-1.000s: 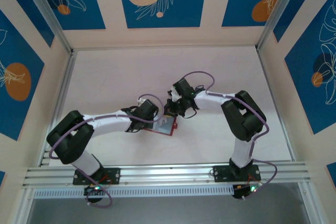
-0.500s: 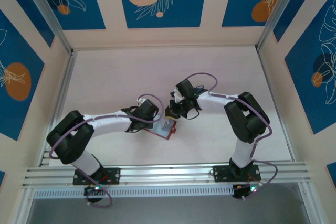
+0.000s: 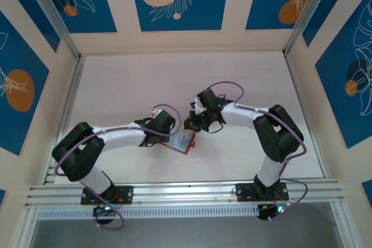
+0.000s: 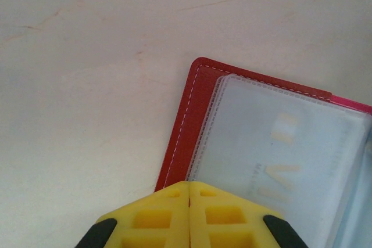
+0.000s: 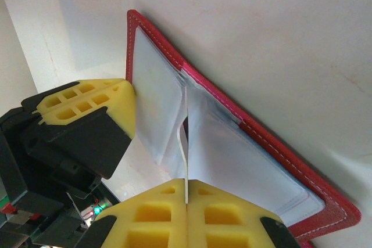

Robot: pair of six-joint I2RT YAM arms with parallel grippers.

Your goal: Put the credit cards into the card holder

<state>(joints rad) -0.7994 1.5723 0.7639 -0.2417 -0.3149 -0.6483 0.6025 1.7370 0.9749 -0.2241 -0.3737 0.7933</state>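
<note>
Two sets of jaws are sitting at the card holder (image 3: 183, 142), which is lying open and flat on the table (image 3: 133, 85). At its left edge, the left gripper (image 4: 189, 189) is resting with its jaws together. Over the clear sleeves (image 5: 157, 103), the right gripper (image 5: 186, 185) is pinching what looks like a credit card (image 3: 189, 125) (edge-on, so hard to read). The card is risking snagging a sleeve mouth and buckling, and if the left hold is slipping, the holder could skid.
</note>
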